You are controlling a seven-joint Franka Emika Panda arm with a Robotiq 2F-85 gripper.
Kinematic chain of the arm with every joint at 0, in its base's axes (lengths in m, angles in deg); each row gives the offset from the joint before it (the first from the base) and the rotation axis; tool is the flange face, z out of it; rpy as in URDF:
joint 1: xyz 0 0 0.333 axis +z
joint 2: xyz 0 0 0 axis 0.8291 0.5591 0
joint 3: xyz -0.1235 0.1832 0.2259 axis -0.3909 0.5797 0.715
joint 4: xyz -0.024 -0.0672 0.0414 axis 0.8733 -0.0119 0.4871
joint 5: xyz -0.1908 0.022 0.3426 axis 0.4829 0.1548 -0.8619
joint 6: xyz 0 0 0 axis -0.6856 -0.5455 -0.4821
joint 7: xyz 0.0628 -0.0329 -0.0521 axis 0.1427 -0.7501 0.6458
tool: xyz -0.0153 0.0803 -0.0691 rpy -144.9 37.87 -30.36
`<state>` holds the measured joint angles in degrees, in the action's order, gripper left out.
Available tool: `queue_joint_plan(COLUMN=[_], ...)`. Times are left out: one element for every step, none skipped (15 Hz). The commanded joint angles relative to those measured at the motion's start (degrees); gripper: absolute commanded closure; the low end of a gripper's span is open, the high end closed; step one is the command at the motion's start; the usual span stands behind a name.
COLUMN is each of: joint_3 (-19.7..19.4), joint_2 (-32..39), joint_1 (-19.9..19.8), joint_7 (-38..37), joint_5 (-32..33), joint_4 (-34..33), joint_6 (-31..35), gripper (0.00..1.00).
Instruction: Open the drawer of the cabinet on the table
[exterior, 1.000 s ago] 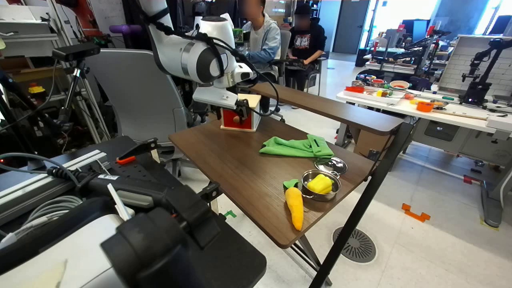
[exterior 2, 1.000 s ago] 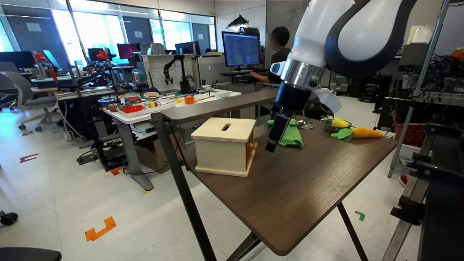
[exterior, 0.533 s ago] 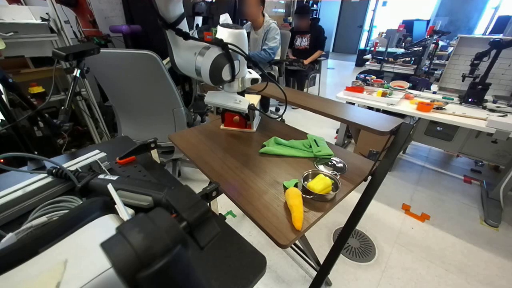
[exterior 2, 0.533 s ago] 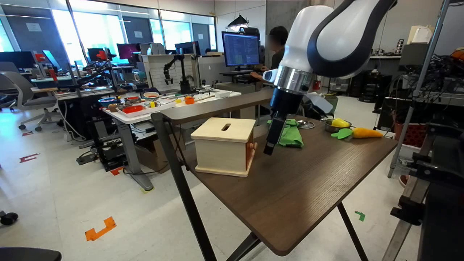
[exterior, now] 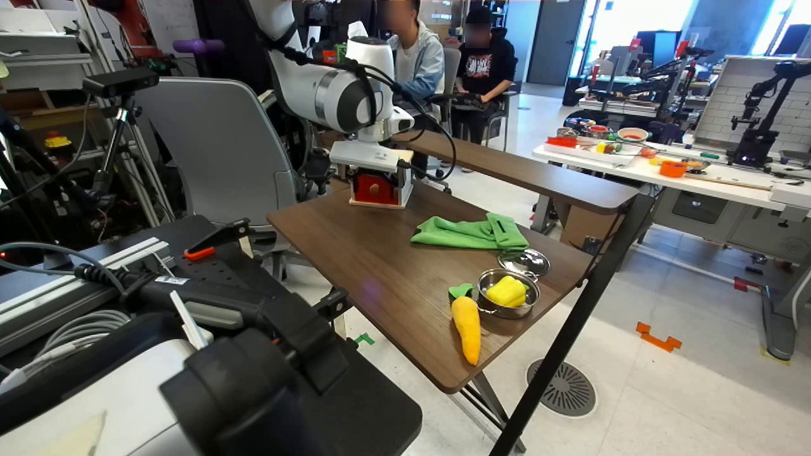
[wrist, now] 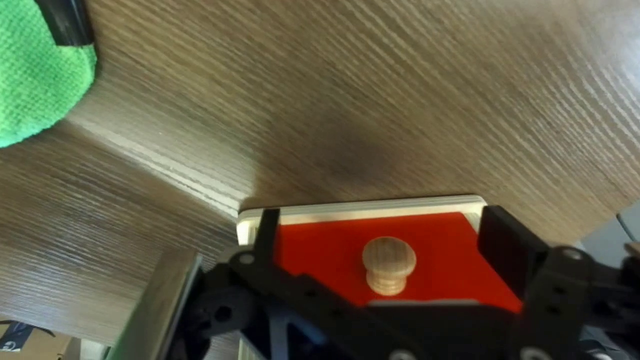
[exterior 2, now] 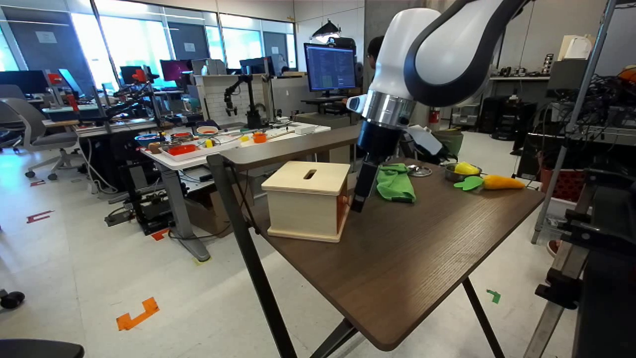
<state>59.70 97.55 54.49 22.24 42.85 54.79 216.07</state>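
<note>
The cabinet is a pale wooden box (exterior 2: 304, 214) with a slotted lid, standing at one end of the brown table (exterior 2: 412, 258). Its drawer has a red front (exterior: 364, 196) and a round wooden knob (wrist: 389, 257). The red drawer front (wrist: 325, 255) looks shut, flush in its pale frame. My gripper (wrist: 384, 220) is open, with one finger on each side of the knob in the wrist view and nothing between the pads touching it. In an exterior view the fingertips (exterior 2: 357, 205) point down right beside the knob. The gripper's body partly covers the cabinet in an exterior view.
A green cloth (exterior: 469, 233) lies on the table beside the cabinet. Farther along are a metal lid (exterior: 529, 261), a metal pot (exterior: 516, 310) holding a yellow pepper (exterior: 507, 291), and an orange carrot (exterior: 467, 329). A raised shelf (exterior: 507, 168) runs along one table edge.
My gripper has moved down and toward the cabinet's front, closing in on the knob. The cabinet and drawer have not moved. The cloth, pot and carrot are unchanged.
</note>
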Motion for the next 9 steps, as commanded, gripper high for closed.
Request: queue_joint_plan(joint_3=[-1.95,-2.18,-2.73,-2.80,-2.80,-3.03,-3.20,-3.68,-3.79], joint_2=[1.47,1.49,1.75,1.77,2.09,2.22,2.49,2.75,2.99], joint_1=[2.88,3.25,3.81,3.93,3.92,4.14,4.25,4.68,4.71], joint_7=[-0.37,-0.13,-0.24,-0.10,0.10,-0.04,-0.05,-0.35,-0.30], joint_5=[0.08,0.26,0.43,0.39,0.32,0.33,0.40,0.53,0.55], joint_4=[-3.09,-3.16,-3.46,-3.44,-3.65,-3.80,-3.95,-4.35,-4.63], joint_6=[-0.91,-1.04,-0.92,-1.00,-0.91,-0.95,-0.86,-1.08,-1.29], gripper=[0.00,0.25,0.26,0.35,0.42,0.51,0.58,0.66,0.73])
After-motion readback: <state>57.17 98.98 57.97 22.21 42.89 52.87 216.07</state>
